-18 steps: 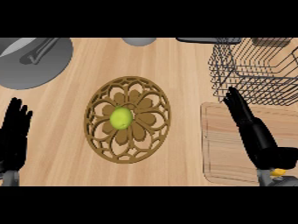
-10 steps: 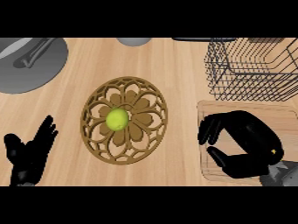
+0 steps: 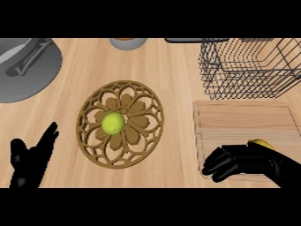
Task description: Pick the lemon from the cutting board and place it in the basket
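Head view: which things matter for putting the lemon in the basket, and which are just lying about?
For the job: lemon, cutting board, basket, right hand.
Lying about: round wooden trivet, green-yellow fruit on it, grey pot, small bowl, resting left hand.

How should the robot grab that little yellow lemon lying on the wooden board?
Probably from above, closing on the lemon round its middle. It lies low on the flat cutting board, with no stalk or handle to pinch, so a side approach would scrape the wood. The right hand, nearest, partly covers it, so little of its shape shows.
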You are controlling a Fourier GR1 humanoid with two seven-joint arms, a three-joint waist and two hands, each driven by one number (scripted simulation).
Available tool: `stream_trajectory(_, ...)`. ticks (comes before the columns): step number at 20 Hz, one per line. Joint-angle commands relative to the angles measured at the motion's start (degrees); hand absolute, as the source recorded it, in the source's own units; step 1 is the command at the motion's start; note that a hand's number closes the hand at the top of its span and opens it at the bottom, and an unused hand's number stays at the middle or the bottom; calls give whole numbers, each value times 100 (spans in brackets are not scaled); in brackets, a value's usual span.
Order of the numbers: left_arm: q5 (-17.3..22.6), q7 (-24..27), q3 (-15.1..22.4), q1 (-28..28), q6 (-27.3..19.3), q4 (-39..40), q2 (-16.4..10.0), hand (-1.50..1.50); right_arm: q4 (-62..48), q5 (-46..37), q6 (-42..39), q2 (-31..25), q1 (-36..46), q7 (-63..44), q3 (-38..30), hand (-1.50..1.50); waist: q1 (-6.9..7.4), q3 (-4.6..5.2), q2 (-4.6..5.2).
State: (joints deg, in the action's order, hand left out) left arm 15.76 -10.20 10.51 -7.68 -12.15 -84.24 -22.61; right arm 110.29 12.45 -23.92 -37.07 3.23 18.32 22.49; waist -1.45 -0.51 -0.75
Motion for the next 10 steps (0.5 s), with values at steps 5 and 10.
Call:
stream_trajectory(5, 65, -99, 54, -199, 157, 296, 57, 0, 299, -1210, 262, -1585, 705, -367, -1712, -150, -14, 64, 41)
stream_trajectory(10, -77, -302, 235, -195, 55, 64, 158, 0, -47, -613, -901, -2884, 1107, -311, -2778, -150, 60, 57, 55)
